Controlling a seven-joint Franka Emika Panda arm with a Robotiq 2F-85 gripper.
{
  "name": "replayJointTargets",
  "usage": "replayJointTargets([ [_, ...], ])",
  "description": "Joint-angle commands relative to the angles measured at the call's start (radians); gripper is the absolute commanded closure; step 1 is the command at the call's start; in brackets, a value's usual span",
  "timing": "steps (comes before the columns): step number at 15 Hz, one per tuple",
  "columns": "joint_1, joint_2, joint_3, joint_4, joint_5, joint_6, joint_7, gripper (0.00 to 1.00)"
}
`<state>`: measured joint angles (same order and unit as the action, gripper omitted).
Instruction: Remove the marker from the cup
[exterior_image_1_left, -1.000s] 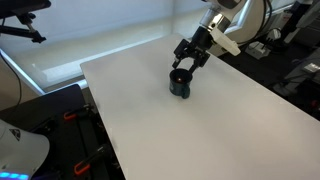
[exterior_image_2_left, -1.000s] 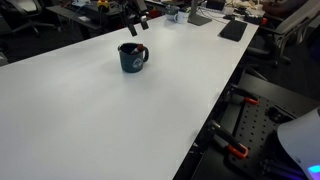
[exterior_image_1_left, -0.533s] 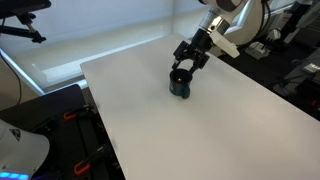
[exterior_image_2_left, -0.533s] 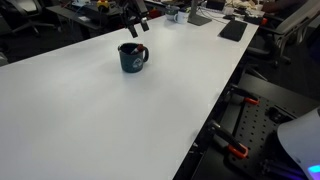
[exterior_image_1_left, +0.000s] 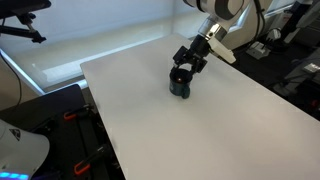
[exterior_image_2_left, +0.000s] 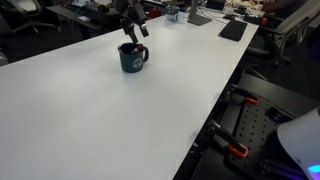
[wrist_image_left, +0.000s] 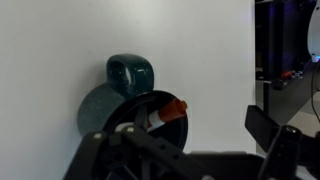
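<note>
The dark teal cup (exterior_image_1_left: 180, 86) stands upright on the white table (exterior_image_1_left: 200, 130) and also shows in the exterior view (exterior_image_2_left: 131, 58). In the wrist view the cup (wrist_image_left: 112, 100) holds the marker (wrist_image_left: 163, 114), whose reddish end leans on the dark rim. The marker's lower part is hidden inside the cup. My gripper (exterior_image_1_left: 185, 66) hangs just above the cup, as also shown in the exterior view (exterior_image_2_left: 134, 27). In the wrist view my gripper (wrist_image_left: 190, 150) is open and empty, with one finger over the cup's mouth and the other out to the right of it.
The cup's handle (exterior_image_2_left: 144, 56) sticks out to one side. Desks with keyboards and clutter (exterior_image_2_left: 215, 18) stand beyond the table's far edge. A black stand with orange clamps (exterior_image_1_left: 75, 120) stands beside the table.
My gripper has come down slightly closer to the cup. The cup and marker have not moved.
</note>
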<state>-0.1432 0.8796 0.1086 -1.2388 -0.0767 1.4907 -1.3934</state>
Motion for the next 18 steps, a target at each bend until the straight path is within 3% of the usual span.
replayJointTargets([
  [1,0.009,0.007,-0.012,0.009,0.008,-0.005,-0.004,0.0],
  [16,0.011,0.029,-0.012,0.03,0.007,-0.016,-0.007,0.0],
  [17,0.01,0.028,-0.012,0.03,0.007,-0.016,-0.007,0.25],
  [18,0.01,0.028,-0.012,0.03,0.008,-0.016,-0.007,0.26],
])
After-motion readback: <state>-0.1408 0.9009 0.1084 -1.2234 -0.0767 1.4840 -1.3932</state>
